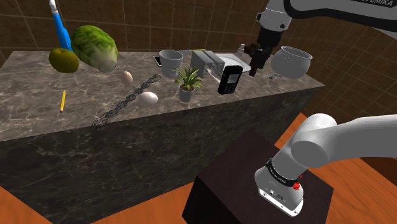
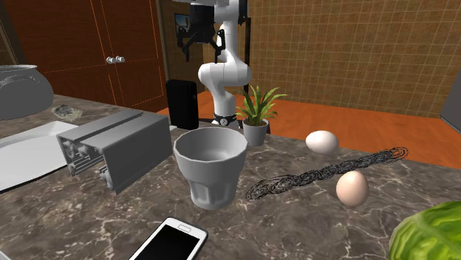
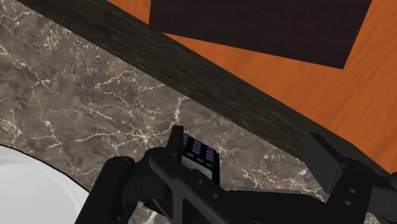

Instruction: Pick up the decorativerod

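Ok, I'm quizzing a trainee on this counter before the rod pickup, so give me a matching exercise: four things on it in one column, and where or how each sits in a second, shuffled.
Things
1. decorative rod
2. pencil
3. grey cup
4. black keypad phone

Places
A. stands on end beside the potted plant
B. lies flat between two eggs
C. lies by itself toward the shoulder view's left
D. stands near the flat smartphone

Pairs: 1-B, 2-C, 3-D, 4-A.
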Tool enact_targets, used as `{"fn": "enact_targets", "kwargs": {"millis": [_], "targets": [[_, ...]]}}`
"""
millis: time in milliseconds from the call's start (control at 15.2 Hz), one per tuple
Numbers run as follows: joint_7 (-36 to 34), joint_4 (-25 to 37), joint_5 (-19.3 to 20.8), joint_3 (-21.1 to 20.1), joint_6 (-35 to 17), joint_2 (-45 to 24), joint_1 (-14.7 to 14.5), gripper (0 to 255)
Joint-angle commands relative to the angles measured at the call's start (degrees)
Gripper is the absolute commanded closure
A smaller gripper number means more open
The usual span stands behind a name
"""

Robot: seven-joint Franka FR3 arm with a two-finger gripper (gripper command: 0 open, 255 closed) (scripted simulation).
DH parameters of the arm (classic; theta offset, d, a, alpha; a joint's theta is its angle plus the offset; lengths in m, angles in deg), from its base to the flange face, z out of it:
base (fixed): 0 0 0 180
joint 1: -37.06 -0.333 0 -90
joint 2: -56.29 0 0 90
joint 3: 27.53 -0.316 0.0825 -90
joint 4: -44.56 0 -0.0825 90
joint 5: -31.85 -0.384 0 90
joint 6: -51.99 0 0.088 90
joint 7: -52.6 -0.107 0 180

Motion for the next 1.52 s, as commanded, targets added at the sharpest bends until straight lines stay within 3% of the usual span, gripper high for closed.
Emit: {"fn": "enact_targets", "kwargs": {"millis": [0,792,1122,1452], "targets": [[0.0,0.0,0.0,0.0,0.0,0.0,0.0,0],[-28.5,1.6,-11.1,-14.8,-11.0,-11.8,-0.3,0],[-40.1,6.2,-12.7,-20.3,-15.8,-20.3,0.4,0],[-51.9,13.0,-11.7,-25.1,-19.9,-30.3,1.3,0]]}}
